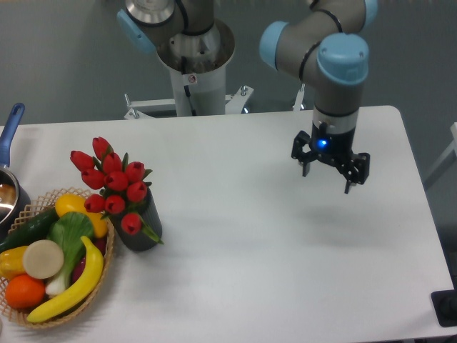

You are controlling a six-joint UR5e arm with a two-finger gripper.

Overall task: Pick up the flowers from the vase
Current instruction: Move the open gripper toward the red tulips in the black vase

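The flowers (111, 180) are a tight bunch of red tulip buds with green leaves, standing in the dark grey vase (141, 229) at the left of the white table. The bunch leans up and to the left out of the vase's mouth. My gripper (327, 179) hangs over the right half of the table, well to the right of the vase. Its fingers are spread apart, open and empty, pointing down above the tabletop.
A wicker basket (28, 318) with a banana, orange, cucumber and other fruit and vegetables sits at the front left, touching the vase's left side. A pot with a blue handle (10, 128) is at the left edge. The robot's base (193, 64) stands behind the table.
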